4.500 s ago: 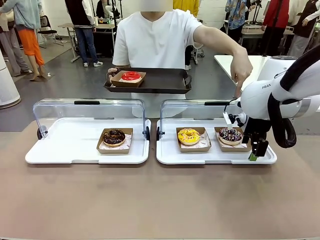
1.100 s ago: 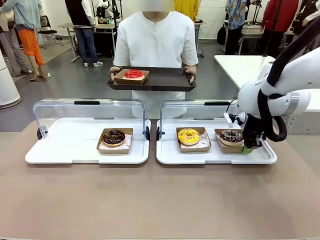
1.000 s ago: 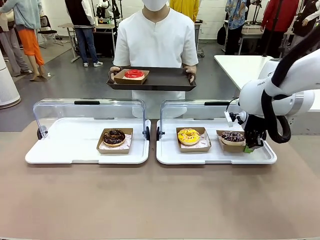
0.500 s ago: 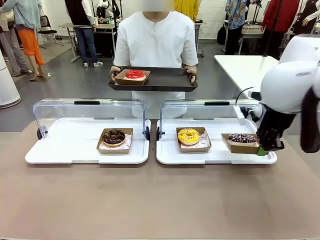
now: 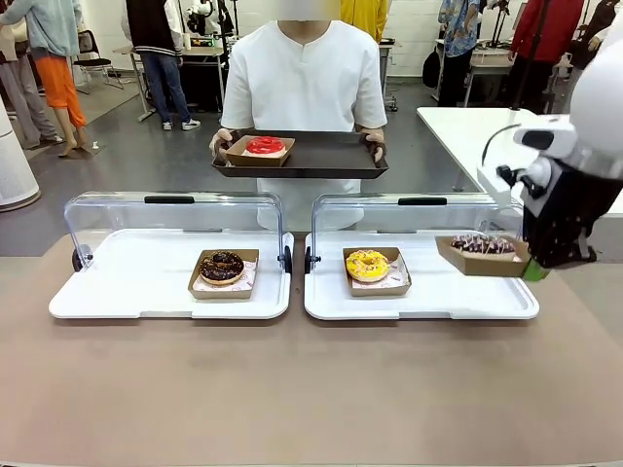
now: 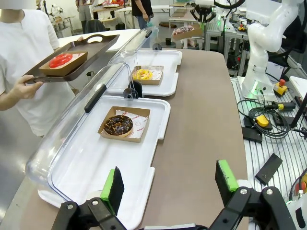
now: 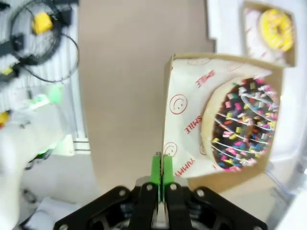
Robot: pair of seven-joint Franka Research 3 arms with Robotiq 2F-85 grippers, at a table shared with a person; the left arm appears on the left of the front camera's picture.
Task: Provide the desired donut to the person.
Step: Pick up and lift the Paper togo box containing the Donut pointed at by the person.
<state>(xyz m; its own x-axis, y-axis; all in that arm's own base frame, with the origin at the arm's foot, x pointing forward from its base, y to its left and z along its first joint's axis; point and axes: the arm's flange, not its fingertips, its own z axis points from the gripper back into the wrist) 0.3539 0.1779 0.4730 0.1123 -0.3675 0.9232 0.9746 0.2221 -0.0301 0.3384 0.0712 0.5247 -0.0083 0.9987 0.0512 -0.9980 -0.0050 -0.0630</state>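
Observation:
A chocolate donut with coloured sprinkles (image 5: 484, 245) (image 7: 242, 124) lies in a brown paper box (image 5: 467, 261), held in the air over the right end of the right white tray (image 5: 428, 300). My right gripper (image 5: 533, 269) (image 7: 161, 165) is shut on the box's edge. The person (image 5: 304, 78) in white stands across the table holding a dark tray (image 5: 326, 161) that carries a red donut (image 5: 260, 146) (image 6: 60, 60). My left gripper (image 6: 170, 179) hangs open beyond the left end of the left white tray (image 6: 96, 163), with nothing between its fingers.
A yellow donut (image 5: 367, 264) (image 6: 142, 74) sits boxed on the right white tray. A dark chocolate donut (image 5: 222, 266) (image 6: 118, 124) sits boxed on the left one. Both clear lids (image 5: 175, 209) stand swung open toward the person. Cables lie on the bench beside the table (image 6: 268, 120).
My right gripper has lifted the sprinkled donut's box off the right white tray, up and to the right. The person has kept the dark tray almost still.

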